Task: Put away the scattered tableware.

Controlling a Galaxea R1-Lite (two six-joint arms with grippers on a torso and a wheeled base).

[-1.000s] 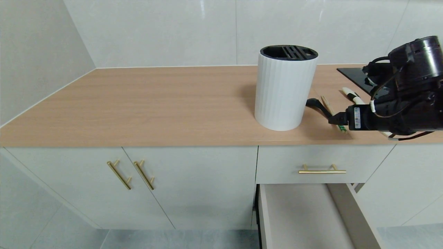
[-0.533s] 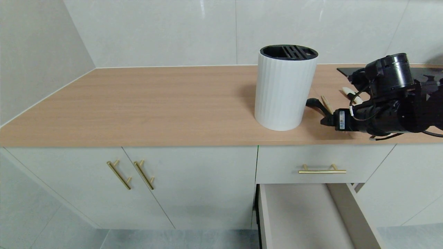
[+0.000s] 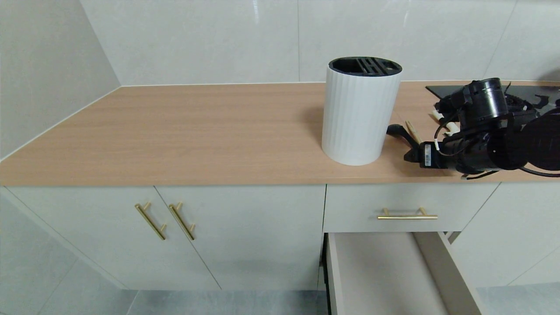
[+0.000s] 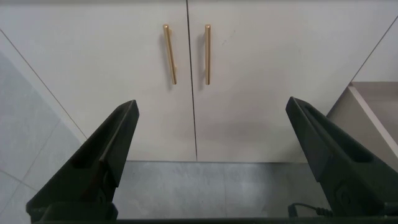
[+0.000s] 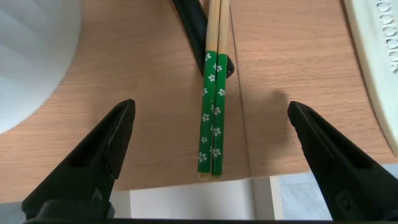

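The right gripper (image 3: pixel 410 155), fingers apart, hung over the green-tipped chopsticks (image 5: pixel 211 118) lying on the bench (image 3: pixel 197 131) at the white holder's (image 3: pixel 359 111) 3 o'clock, while the left gripper (image 4: pixel 211 112) was also spread.

The black right arm (image 3: pixel 503 151) has a cylindrical joint (image 3: pixel 488 96), looping cables (image 3: pixel 442 126) and a white label (image 3: pixel 428 154).

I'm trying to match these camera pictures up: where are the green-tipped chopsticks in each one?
Head view: chopsticks on the counter, just right of the white holder.
Right wrist view: mid-picture, green ends at the counter edge, beside a black handle.
Left wrist view: faces the cabinet doors instead.
Shared landmark: the white holder.
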